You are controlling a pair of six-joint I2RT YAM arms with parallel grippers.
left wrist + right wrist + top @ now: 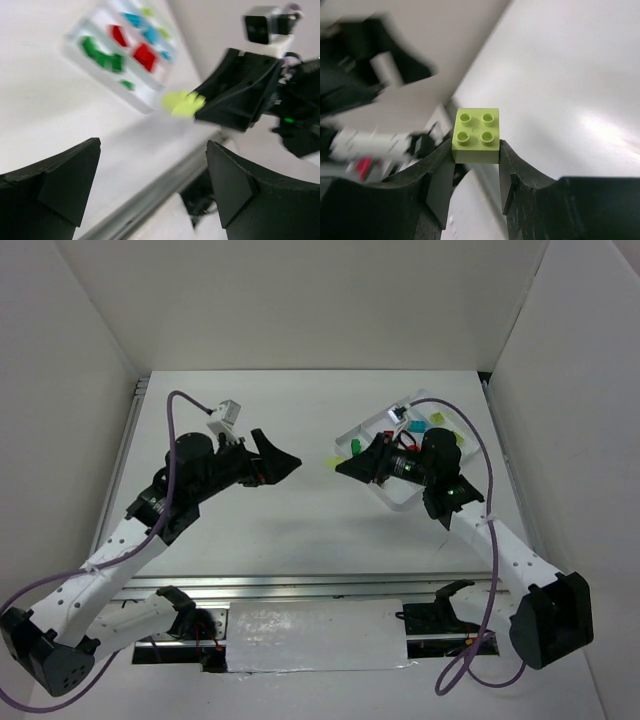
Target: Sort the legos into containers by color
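Currently your R gripper (476, 155) pinches the lime 2x2 brick (475, 134) by its lower sides only, airborne just beside the white tray (398, 502) at the tabletop's far-right, L gripper (152, 170) wide and empty, so a quick swing could flick it into the wrong compartment.

Lego (333, 462) just L of tray (366, 425)

One lego (475, 136) is lime-yellow, the tray (398, 502) white, its legos (145, 56) red, green, cyan.
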